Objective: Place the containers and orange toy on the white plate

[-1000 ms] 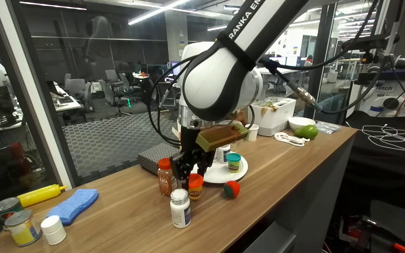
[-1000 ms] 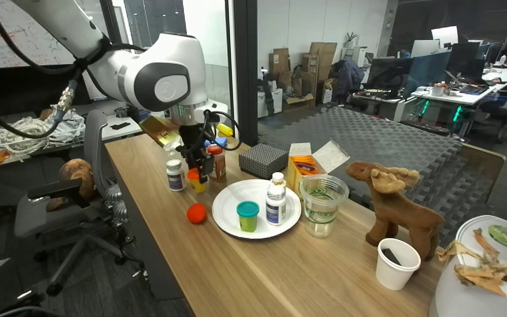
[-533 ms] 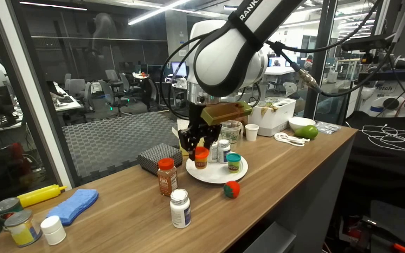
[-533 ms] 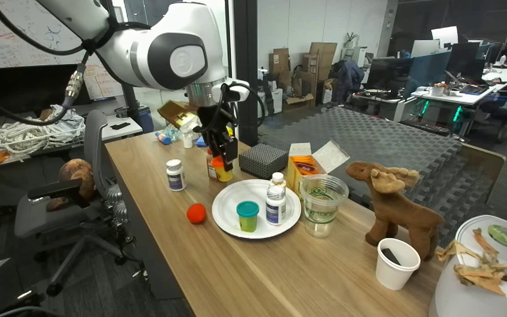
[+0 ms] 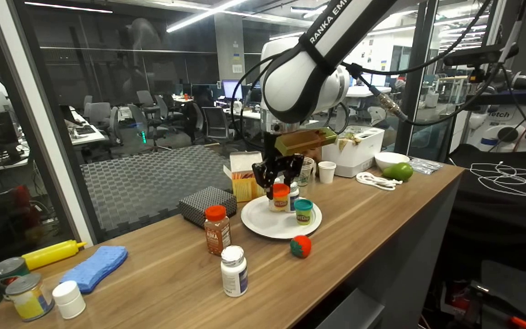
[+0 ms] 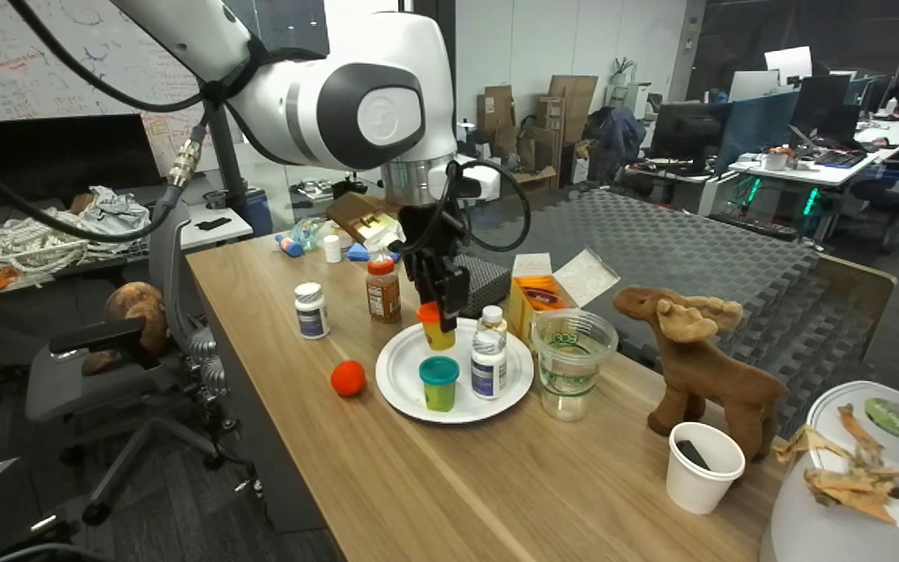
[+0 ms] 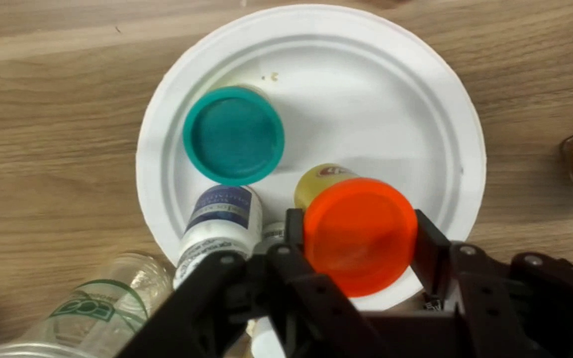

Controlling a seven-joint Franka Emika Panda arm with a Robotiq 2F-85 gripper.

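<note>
To the fore in an exterior view stands a white bottle (image 5: 234,273); past it, the amber jar (image 5: 218,232), and the orange toy (image 5: 305,245) just beside the white plate (image 5: 263,224), which bears a teal-lidded tub (image 5: 303,213); beyond, the gripper (image 7: 358,236) pinches an orange-lidded yellow tub (image 5: 281,200) over the plate, two more bottles (image 5: 294,198) behind.

I see free room on the white plate (image 7: 361,114), toward the amber jar (image 5: 218,233); opposite, the teal-lidded tub (image 7: 234,135) and white bottles (image 6: 488,371) block the way, a clear cup (image 6: 571,361) beside them.
</note>
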